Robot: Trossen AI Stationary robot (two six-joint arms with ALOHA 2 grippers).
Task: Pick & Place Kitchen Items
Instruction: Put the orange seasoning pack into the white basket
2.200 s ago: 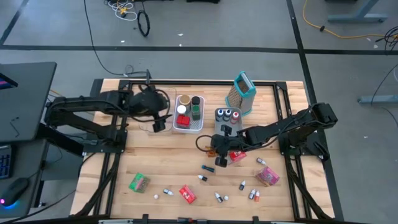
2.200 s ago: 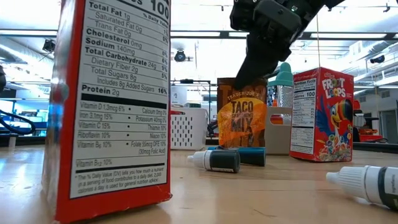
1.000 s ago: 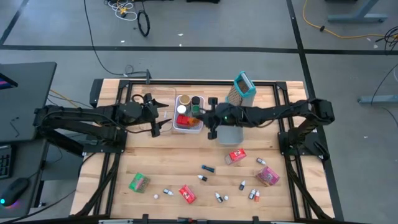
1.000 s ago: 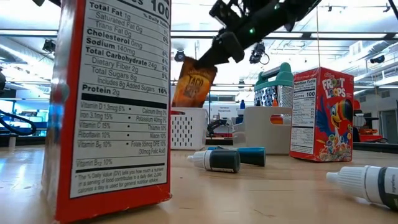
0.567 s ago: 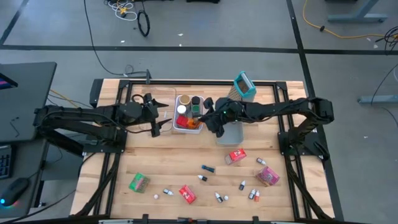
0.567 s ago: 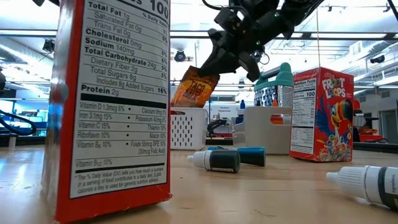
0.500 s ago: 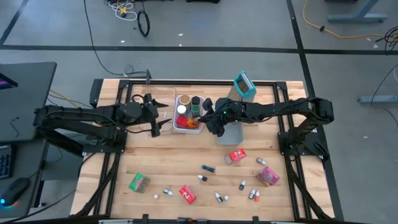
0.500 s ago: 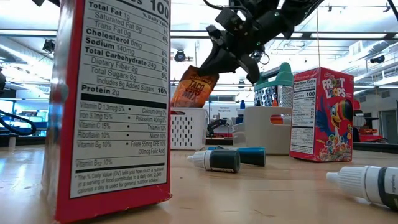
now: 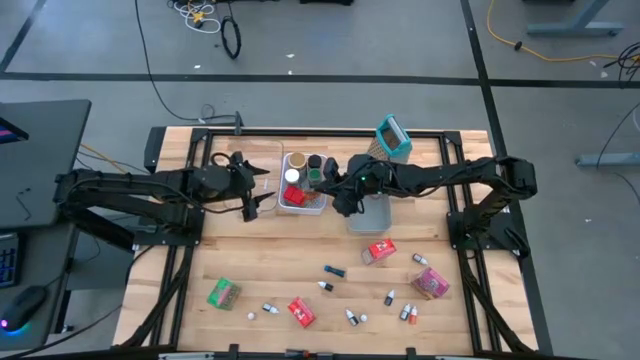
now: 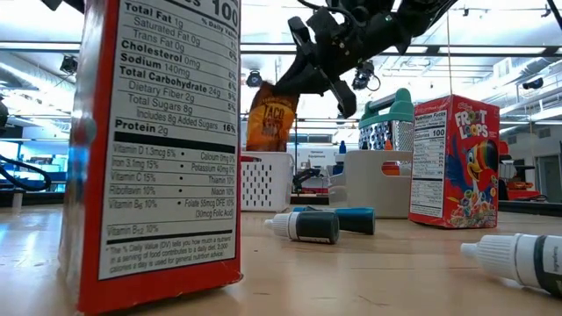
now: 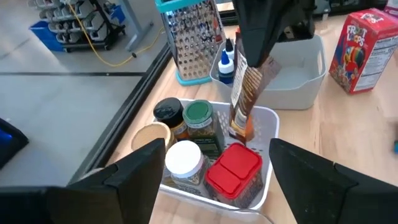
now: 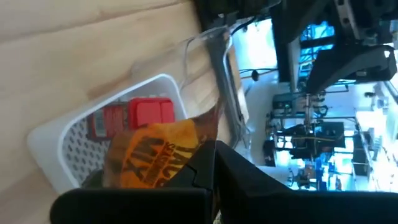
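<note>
Taco mix packet (image 10: 268, 118) hangs pinched in the right gripper (image 10: 303, 75) above the white bin (image 11: 264, 124), while the left gripper (image 9: 252, 195) waits spread beside it.

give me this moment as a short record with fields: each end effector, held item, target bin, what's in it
right end effector: shut on taco mix packet, held above the white bin
left end effector: open, empty, waiting beside the white bin
white bin contents: red-lidded jar, green-lidded jar, white-lidded jar, dark-lidded jar
packet state: lower end in the bin
</note>
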